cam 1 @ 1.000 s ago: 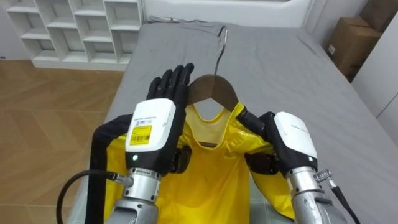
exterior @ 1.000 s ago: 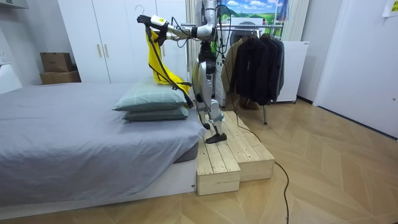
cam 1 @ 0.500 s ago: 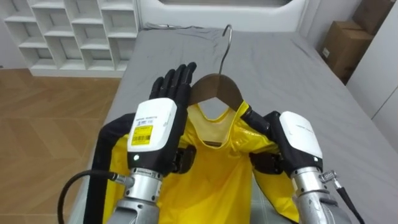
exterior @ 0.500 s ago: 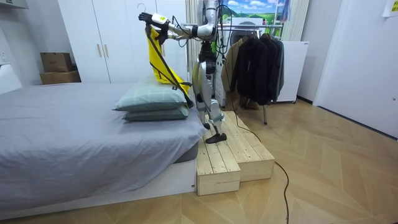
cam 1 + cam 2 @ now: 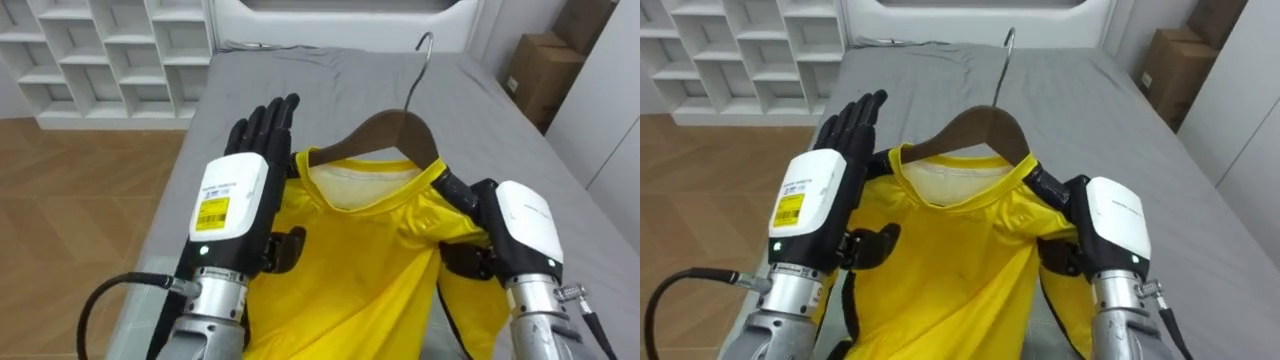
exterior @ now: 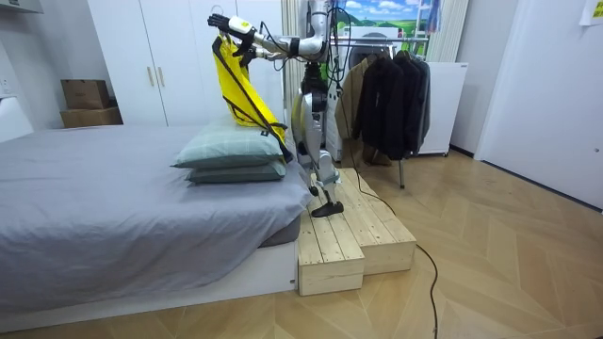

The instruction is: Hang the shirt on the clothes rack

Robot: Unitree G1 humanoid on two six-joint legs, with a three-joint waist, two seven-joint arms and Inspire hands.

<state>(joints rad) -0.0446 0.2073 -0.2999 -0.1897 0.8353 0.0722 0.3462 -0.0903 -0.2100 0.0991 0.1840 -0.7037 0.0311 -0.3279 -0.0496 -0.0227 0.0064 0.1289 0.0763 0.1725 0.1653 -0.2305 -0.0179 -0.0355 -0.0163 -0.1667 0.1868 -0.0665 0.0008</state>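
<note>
Where grey bed spreads, left robot hand is held open and upright above it; right robot hand unreadable.

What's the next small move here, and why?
Probably move the open left hand left, away from the yellow shirt. Its fingers lie straight beside it, gripping nothing, and the wooden hanger has its hook leaning toward the right hand. Getting that hand clear seems wise before carrying it to the hanging dark clothes.
</note>
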